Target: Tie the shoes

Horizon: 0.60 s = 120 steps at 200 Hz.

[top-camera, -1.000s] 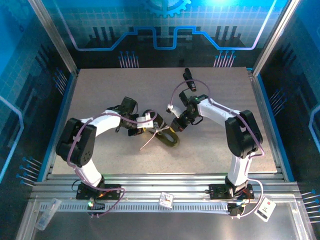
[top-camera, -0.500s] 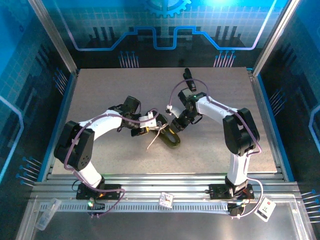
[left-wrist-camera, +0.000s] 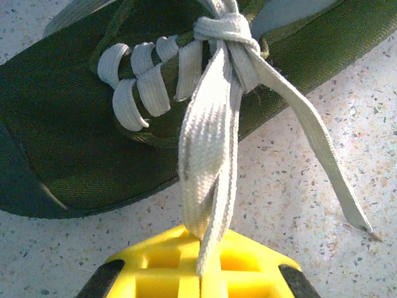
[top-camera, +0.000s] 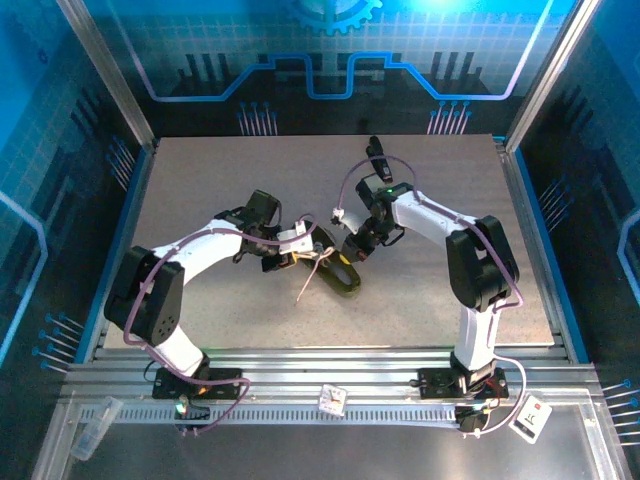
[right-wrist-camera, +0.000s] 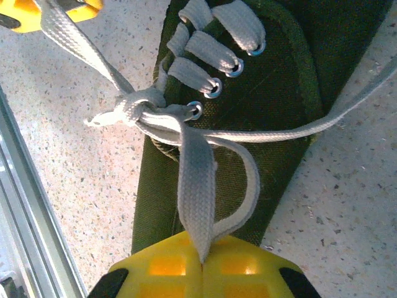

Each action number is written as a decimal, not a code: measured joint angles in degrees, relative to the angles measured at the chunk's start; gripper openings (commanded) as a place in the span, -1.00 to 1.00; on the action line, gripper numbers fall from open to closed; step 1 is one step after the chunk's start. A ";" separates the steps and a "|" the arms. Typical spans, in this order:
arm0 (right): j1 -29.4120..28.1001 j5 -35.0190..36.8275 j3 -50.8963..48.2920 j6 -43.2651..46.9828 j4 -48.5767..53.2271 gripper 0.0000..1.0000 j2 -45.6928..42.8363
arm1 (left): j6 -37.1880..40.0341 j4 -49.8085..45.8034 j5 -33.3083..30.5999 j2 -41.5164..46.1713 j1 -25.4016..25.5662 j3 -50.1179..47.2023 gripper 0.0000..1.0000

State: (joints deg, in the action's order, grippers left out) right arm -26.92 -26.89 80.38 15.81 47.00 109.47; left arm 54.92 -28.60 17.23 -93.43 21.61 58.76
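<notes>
The shoe lies on the table between the left gripper and the right gripper, each clamped on a lace loop. Uneven pull can drag a loop out through the knot, which appears loose, or slide the shoe sideways.

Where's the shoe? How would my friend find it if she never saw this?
Look at the speckled table, then its middle. Lying flat between the left pincer and the right pincer is the shoe. It is dark olive green with whitish laces pinched by both pincers, unlike the small black object farther back.
</notes>
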 measured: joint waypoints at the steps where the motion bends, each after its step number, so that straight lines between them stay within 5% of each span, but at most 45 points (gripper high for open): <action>1: 0.02 0.07 0.00 -0.13 -0.02 -1.00 0.00 | 0.00 -0.07 -0.02 0.02 0.00 0.00 -1.00; 120: 5.20 5.95 2.47 -7.54 -2.27 -1.00 4.20 | -10.64 -2.58 -1.16 2.01 1.66 -5.66 -1.00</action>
State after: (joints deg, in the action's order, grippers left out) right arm -21.71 -20.95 82.85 8.27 44.73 113.67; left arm 44.27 -31.18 16.08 -91.42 23.27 53.10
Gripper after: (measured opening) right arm 0.048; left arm 0.040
